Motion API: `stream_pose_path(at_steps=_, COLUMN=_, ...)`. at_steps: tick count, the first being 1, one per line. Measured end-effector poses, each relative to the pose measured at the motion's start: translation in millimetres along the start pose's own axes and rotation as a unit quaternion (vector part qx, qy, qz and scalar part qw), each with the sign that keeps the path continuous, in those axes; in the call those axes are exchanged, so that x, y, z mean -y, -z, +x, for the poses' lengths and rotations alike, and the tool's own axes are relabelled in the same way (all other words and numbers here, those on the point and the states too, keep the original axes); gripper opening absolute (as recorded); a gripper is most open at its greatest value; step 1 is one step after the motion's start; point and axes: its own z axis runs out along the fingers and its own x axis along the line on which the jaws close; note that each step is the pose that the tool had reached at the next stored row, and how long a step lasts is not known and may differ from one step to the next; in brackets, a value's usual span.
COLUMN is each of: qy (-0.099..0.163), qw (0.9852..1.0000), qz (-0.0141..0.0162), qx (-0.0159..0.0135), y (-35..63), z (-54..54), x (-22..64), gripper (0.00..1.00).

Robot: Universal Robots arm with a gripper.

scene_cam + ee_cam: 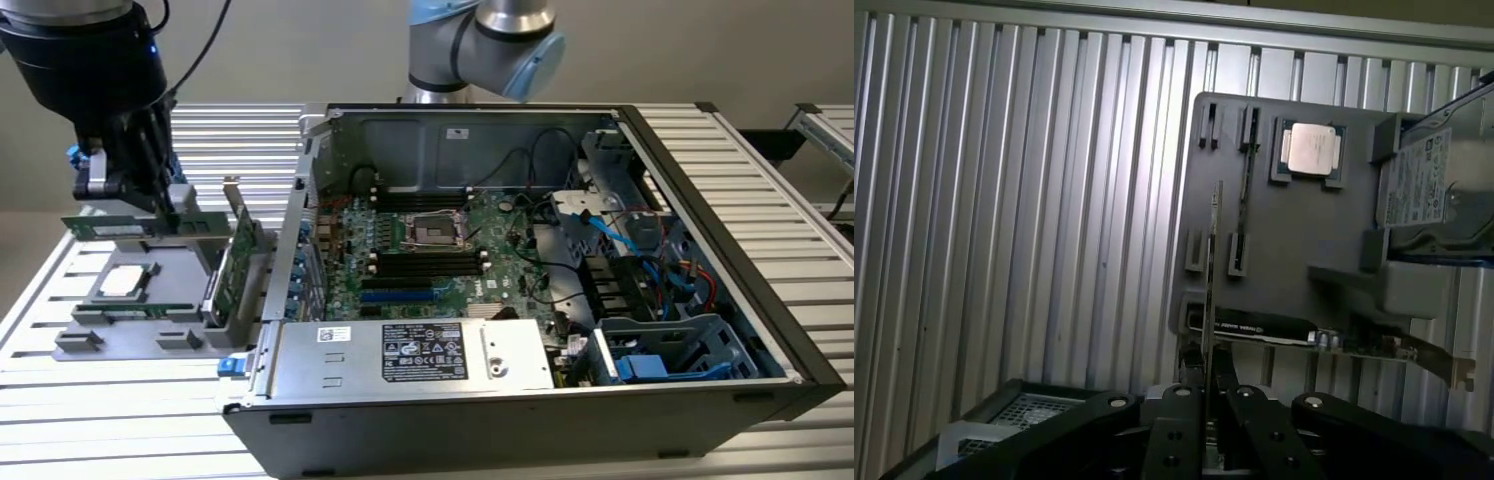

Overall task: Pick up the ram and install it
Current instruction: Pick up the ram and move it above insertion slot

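Observation:
My gripper (163, 212) hangs at the exterior view's left, above the grey parts tray (80, 345), shut on the ram (118, 228). The ram is a long narrow green stick held level, lifted off the tray. In the wrist view the ram (1211, 290) is seen edge-on, running out from between the black fingers (1249, 415) of my gripper (1209, 400). The open computer case (694, 180) lies to the exterior view's right, with its motherboard (447, 285) and black memory slots (427, 263) exposed.
The tray (1294, 250) carries a processor (1312, 150), a hard drive (1444, 190) and an upright green expansion card (240, 255). A power supply (414, 352) sits at the case's near end. Cables (627, 240) and a drive cage (681, 350) crowd the case's right side.

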Motion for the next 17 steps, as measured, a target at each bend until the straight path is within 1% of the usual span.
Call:
stream_pose_path(at_steps=6, qy=0.0, qw=1.0, qz=-0.0007, qx=0.0005, y=11.3, z=1.5, x=20.6, gripper=0.14)
stream_pose_path(at_steps=9, qy=0.0, qw=1.0, qz=-0.0013, qx=0.0006, y=15.2, z=2.2, x=30.9, gripper=0.14)
stream_pose_path(at_steps=17, qy=0.001, qw=1.0, qz=-0.0068, qx=0.0011, y=19.7, z=4.0, x=57.0, gripper=0.14)
